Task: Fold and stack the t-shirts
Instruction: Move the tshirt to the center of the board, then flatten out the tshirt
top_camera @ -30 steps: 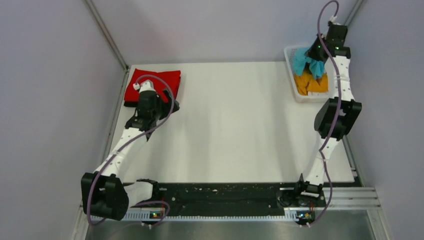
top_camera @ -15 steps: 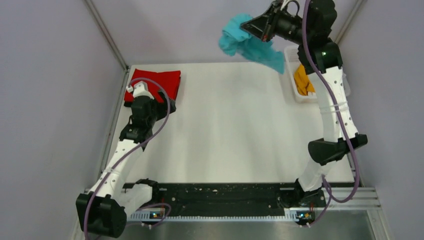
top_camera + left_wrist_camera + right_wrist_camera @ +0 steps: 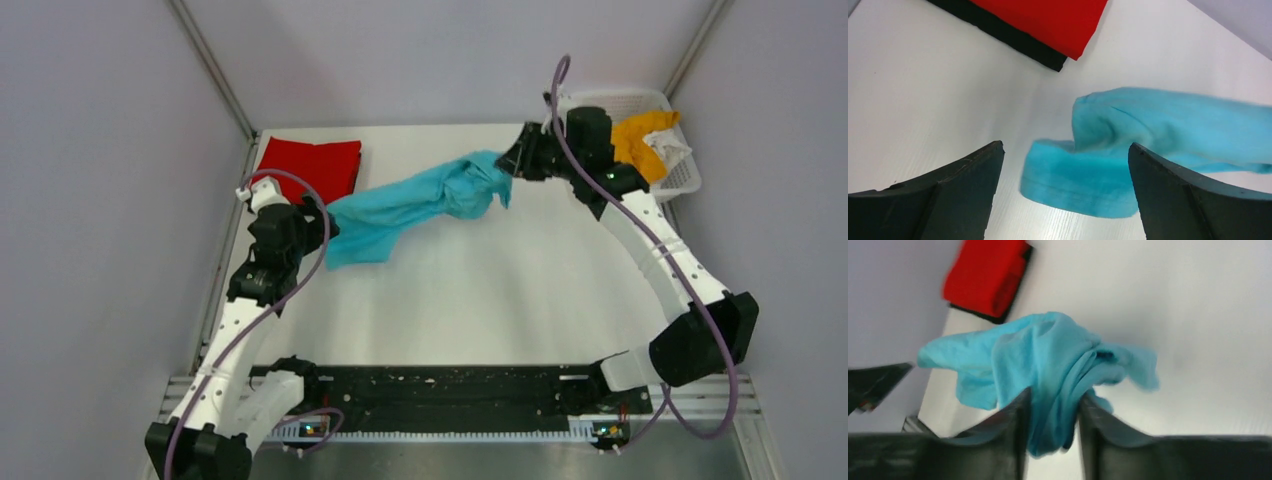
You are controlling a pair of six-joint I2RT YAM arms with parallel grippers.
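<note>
Right gripper (image 3: 1054, 405), nearly closed, pinches one turquoise t-shirt (image 3: 420, 200); left gripper (image 3: 1065, 147) stands wide open, one red t-shirt (image 3: 310, 168) on one black t-shirt (image 3: 1013, 35) beyond it.

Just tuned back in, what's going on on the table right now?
The right pincer grips one end of the turquoise t-shirt, which stretches crumpled over the table toward the left pincer. That one is open above the shirt's other end, not holding it. A folded red t-shirt lies on a black t-shirt at the far left corner. An orange t-shirt and a white t-shirt sit in the mesh basket at far right.
</note>
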